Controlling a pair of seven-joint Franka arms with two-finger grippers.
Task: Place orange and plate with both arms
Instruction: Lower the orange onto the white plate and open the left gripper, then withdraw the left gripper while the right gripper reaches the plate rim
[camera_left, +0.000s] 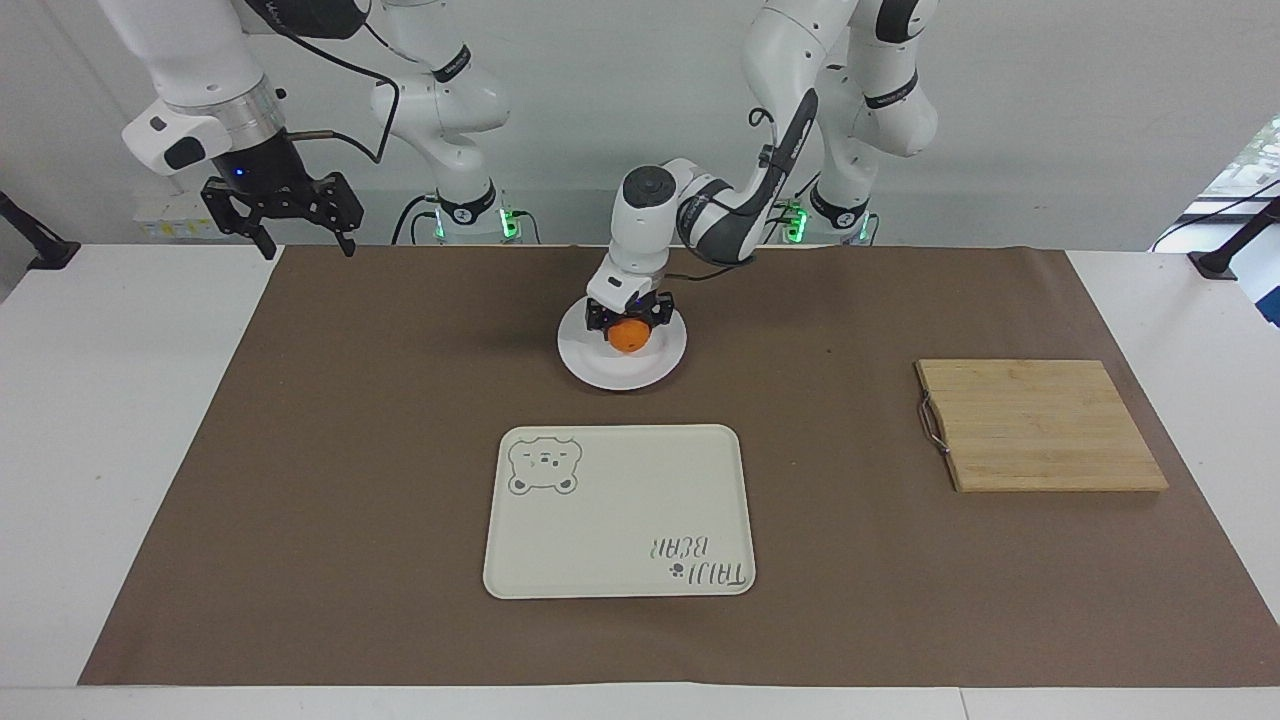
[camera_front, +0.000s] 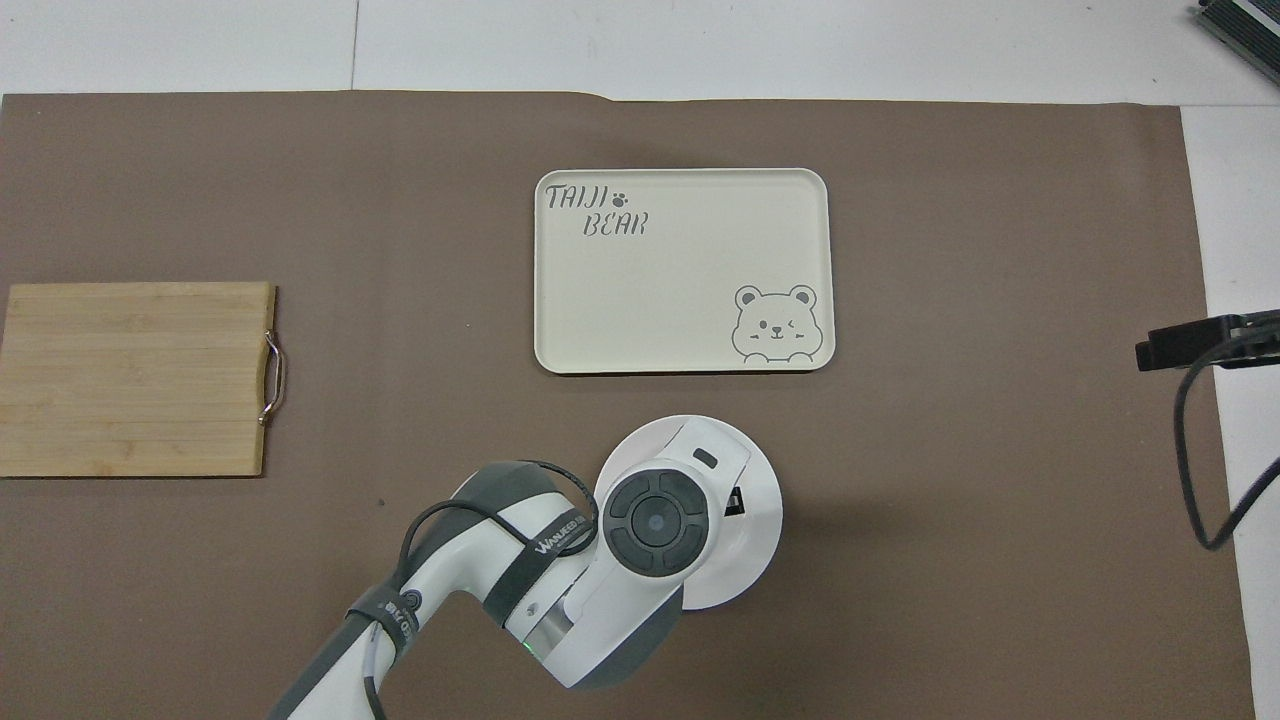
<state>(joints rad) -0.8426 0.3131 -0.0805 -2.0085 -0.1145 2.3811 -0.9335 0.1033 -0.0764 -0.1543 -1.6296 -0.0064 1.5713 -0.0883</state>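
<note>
- The left end effector (camera_left: 629, 322) is low over the plate (camera_left: 585, 362), fingers parting on either side of the orange (camera_left: 630, 336).
- In the facing view the fruit sits at the well of the white dish; I can't tell whether its underside touches the glaze or is just clear of it.
- From overhead the left arm's wrist covers the fruit completely, and only the plate's rim (camera_front: 765, 500) shows around it.
- The plate lies on the brown mat in the middle of the bench, nearer to the robots than the cream bear tray (camera_left: 619, 510), with a strip of mat between them.
- The right end effector (camera_left: 282, 208) waits up high over the mat's corner at the right arm's end, fingers spread and nothing in them.
- The wooden cutting board (camera_left: 1040, 424) sits untouched toward the left arm's end, well apart from the action.
- My read: this is the set-down step for the orange, very nearly finished.
- Next move calls for a gentle lift: once the fingers are clear of the fruit, go straight up so they don't drag it.
- A round fruit on a glossy dish may roll toward the rim if nudged.
- After that, I'd expect the plate itself to be handled, perhaps by the waiting right arm, with the tray the likely destination.
</note>
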